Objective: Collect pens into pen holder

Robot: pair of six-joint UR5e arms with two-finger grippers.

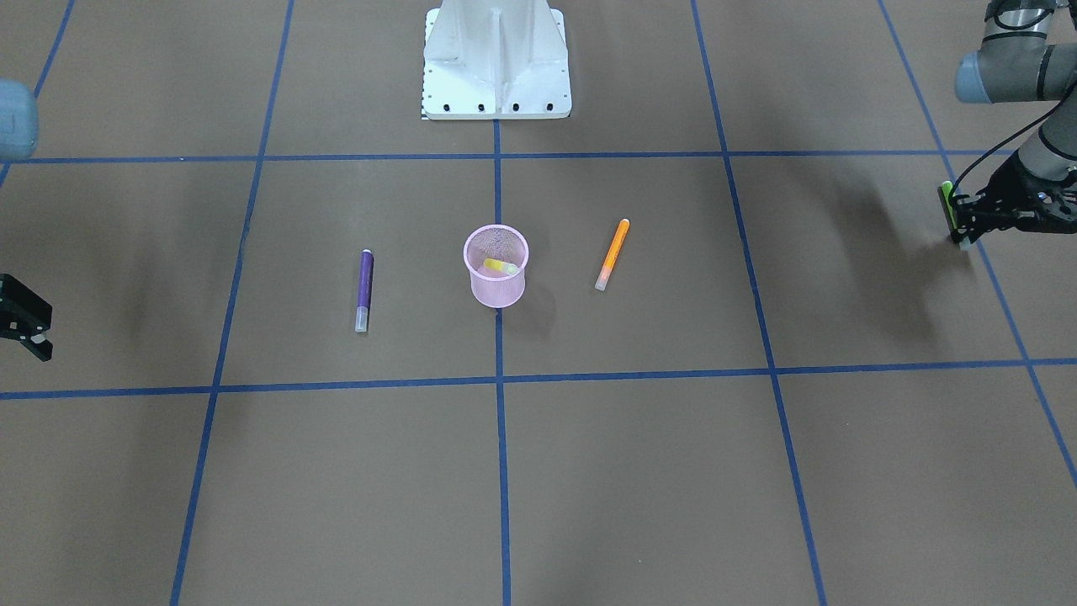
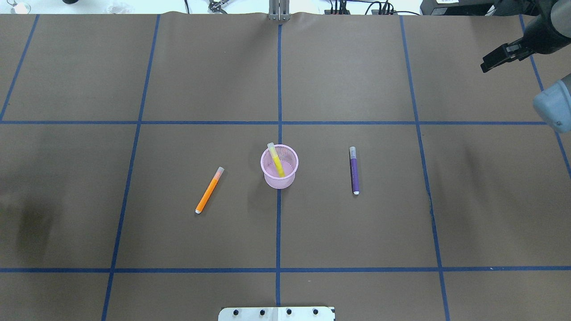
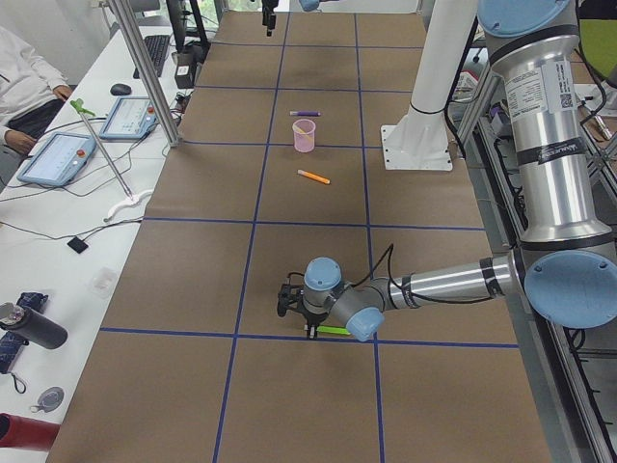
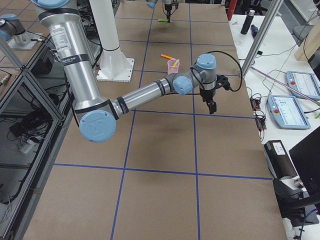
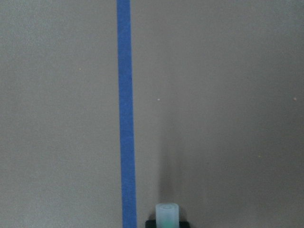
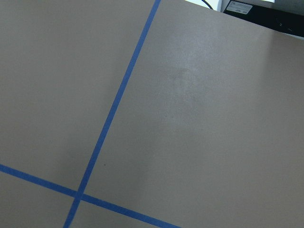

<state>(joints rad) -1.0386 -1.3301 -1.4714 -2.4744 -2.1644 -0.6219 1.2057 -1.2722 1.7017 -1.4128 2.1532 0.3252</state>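
holder (image 2: pixel 279 177) upright, yellow pen (image 2: pixel 276 161) inside | orange (image 2: pixel 208 191), purple (image 2: pixel 354 171) flat beside | green (image 1: pixel 947 206) held

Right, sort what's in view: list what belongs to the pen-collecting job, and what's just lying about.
Belongs to the job:
- pen holder, pink
- yellow pen, inside it
- orange pen
- purple pen
- green pen, in the left gripper

Just lying about:
- tablets
- bottle
Both are on the side bench.

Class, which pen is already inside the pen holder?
The yellow pen: it leans inside the pink pen holder. The orange pen and purple pen lie flat outside it; the green pen is in the left end effector.
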